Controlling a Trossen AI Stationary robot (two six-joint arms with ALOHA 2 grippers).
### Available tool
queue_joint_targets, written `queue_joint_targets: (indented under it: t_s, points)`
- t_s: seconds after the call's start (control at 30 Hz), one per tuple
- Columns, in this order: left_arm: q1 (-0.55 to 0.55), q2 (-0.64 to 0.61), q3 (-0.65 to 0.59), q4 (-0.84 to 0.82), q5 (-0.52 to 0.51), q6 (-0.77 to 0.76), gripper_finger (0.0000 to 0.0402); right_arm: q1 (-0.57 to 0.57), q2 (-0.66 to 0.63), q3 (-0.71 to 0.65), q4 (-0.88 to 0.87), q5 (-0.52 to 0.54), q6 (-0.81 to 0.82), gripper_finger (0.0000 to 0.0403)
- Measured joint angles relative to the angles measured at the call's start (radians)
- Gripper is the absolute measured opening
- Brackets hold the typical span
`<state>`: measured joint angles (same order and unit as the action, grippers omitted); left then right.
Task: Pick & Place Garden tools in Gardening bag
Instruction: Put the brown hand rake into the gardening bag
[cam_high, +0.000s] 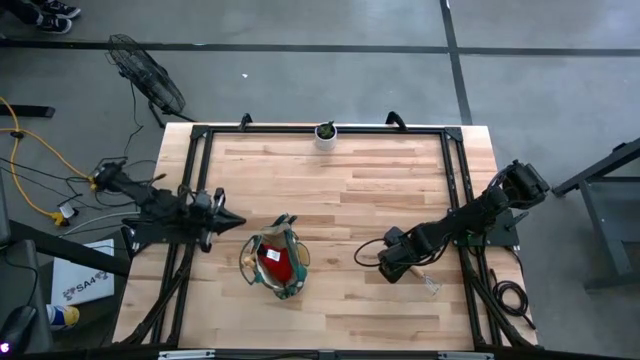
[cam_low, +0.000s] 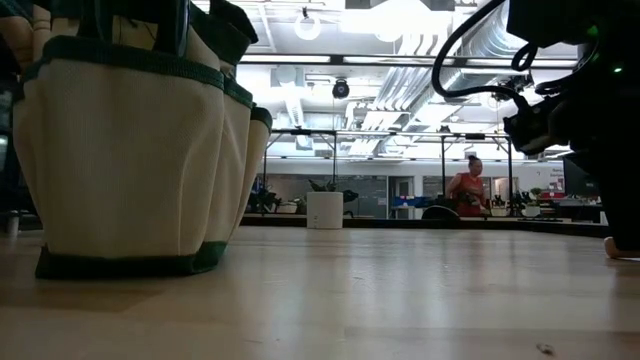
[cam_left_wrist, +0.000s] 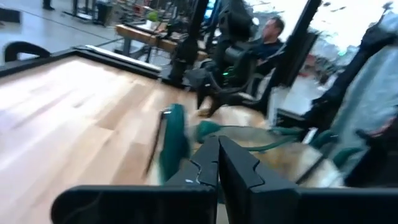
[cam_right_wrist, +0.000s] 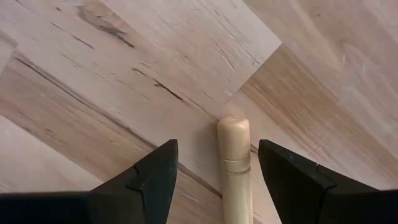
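Wooden handle (cam_right_wrist: 234, 163) lies between the right gripper's (cam_right_wrist: 217, 180) spread fingers; left gripper (cam_left_wrist: 218, 163) closed beside the bag (cam_high: 276, 262).

We find the round tan fabric gardening bag with dark green trim (cam_high: 275, 262) upright, left of table centre, a red item (cam_high: 272, 260) inside. A light wooden tool handle (cam_right_wrist: 234, 163) lies flat on the right.

One bag (cam_high: 274, 263), wooden-handled tools (cam_right_wrist: 234, 163), one pot (cam_high: 326, 133).
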<state>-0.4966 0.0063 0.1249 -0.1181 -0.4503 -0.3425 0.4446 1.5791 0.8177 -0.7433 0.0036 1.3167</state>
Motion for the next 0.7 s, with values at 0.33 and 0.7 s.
queue_joint_targets:
  t_s: [0.33,0.7]
  points:
    - [0.180,0.001,-0.075,0.086,0.235,0.010,0.0000,0.000,0.000,0.000,0.004,-0.003,0.023,0.0215]
    - [0.286,0.001,-0.092,0.099,0.459,0.071,0.0000,0.000,0.000,0.000,0.044,-0.006,-0.009,0.0215]
